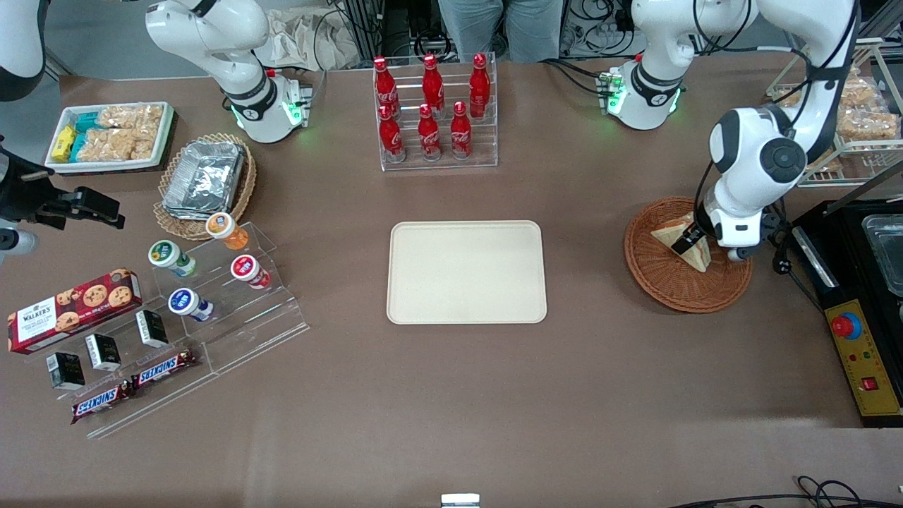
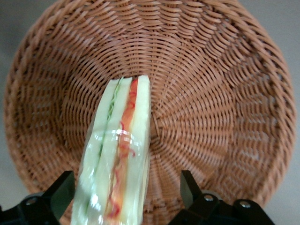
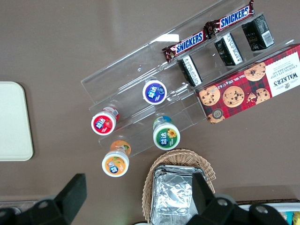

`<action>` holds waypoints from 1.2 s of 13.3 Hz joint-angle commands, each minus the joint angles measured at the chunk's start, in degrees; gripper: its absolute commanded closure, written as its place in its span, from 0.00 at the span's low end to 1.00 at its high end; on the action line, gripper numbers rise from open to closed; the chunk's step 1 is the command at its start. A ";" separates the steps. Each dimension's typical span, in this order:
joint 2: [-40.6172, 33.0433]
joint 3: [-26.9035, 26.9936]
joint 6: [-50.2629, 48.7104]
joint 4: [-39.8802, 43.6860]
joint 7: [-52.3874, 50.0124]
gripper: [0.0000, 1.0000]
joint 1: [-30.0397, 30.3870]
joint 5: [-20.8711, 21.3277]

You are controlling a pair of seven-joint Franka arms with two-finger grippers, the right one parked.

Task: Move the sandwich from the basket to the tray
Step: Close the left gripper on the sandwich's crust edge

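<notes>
Front view is showing the brown table [image 1: 451, 409] carrying everything, with the cream-beige tray [image 1: 466, 272] lying bare near its middle. Toward the working arm's end, well apart from the tray, the reddish-brown wicker basket [image 1: 677, 282] is sitting with the left arm bending down over it. The gripper [image 1: 691, 243] is hanging above the basket, over the sandwich [image 1: 695, 255], a pale wrapped wedge resting on the weave.

In the left wrist view the basket [image 2: 220, 93] is filling the frame and the sandwich [image 2: 119, 159] is standing on edge, its red and green filling facing the camera. Its long axis is running straight away from the wrist, between the two dark fingertips [image 2: 190, 185]. The fingers are standing spread, one on each side of the bread; the gap on one side looks wider than on the other, and neither pad appears to be touching yet, so the gripper [image 2: 126, 187] is unclenched and holding nothing.

Judging from this, the closing squeeze would be acting across the wedge's thin faces, which suits a soft wrapped sandwich, though the offset may be nudging it sideways first.
</notes>
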 commanded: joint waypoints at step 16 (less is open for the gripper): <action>-11.27 -6.14 -42.41 27.85 12.05 1.00 -3.16 -0.16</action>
